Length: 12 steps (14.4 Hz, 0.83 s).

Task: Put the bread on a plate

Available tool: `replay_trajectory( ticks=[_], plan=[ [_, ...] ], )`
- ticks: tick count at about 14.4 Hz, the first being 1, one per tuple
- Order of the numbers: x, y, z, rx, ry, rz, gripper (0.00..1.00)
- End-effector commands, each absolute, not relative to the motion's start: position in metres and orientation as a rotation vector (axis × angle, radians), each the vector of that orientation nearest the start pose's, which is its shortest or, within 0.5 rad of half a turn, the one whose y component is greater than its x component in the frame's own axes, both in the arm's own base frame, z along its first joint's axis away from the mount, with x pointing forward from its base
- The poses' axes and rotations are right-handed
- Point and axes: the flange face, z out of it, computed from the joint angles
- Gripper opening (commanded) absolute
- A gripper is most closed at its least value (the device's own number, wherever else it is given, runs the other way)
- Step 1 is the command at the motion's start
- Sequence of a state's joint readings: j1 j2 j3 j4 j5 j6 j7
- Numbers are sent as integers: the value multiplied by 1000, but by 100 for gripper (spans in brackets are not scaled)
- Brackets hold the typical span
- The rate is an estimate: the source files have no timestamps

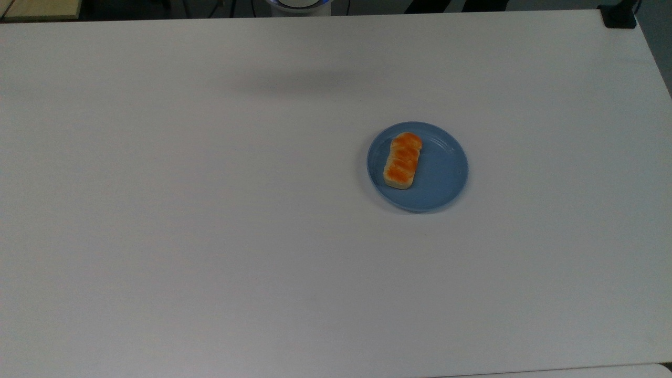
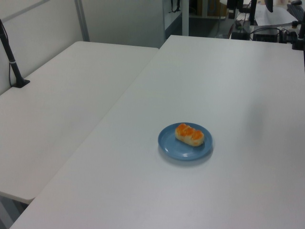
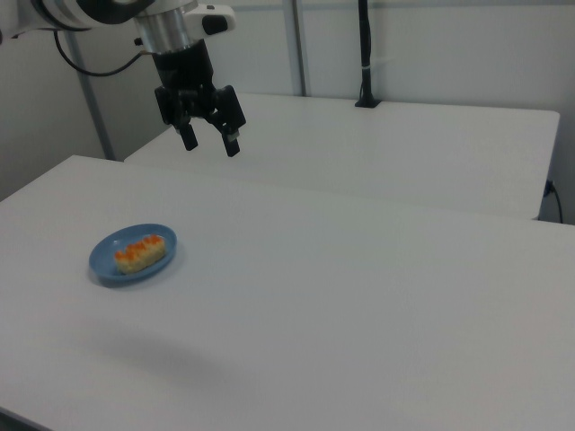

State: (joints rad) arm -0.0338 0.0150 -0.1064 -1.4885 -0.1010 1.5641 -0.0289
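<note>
The jaws are seen spread wide apart in the right view, with nothing held between them and nothing touched by either finger. The gripper (image 3: 211, 141) is carried high above the table (image 3: 377, 296), fingers pointing down, and is hung from the black wrist and white arm (image 3: 85, 13) that enter from the right view's upper left corner. It is placed well apart from the task's things, above and toward the right view's right of them.

The bread (image 3: 139, 253) is found lying flat on the plate (image 3: 108, 268), glazed orange-brown top upward. In the top view the bread (image 1: 402, 160) is seen set lengthwise in the plate's half nearer the top view's left, its pale end close to the plate's ridged rim (image 1: 451, 178), while the other half of the light blue plate is left bare. In the left view the bread (image 2: 189, 134) is shown toward the far side of the plate (image 2: 176, 148).

The plate is rested on the white table, well inside its edges. A second white table (image 2: 62, 100) is seen adjoining it on the left view's left, with a black post (image 2: 12, 64) clamped at its far edge.
</note>
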Motion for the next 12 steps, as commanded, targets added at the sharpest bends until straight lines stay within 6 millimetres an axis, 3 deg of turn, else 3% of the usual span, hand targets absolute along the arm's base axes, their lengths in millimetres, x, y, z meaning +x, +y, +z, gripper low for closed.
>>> replay_trajectory(
  ticks=[1,8,12],
  plan=[
    [544,-86,658,-3240,216,-118,100],
    [550,-85,652,-3249,77,-111,100],
    [550,-83,650,-3245,88,-107,100]
  ],
)
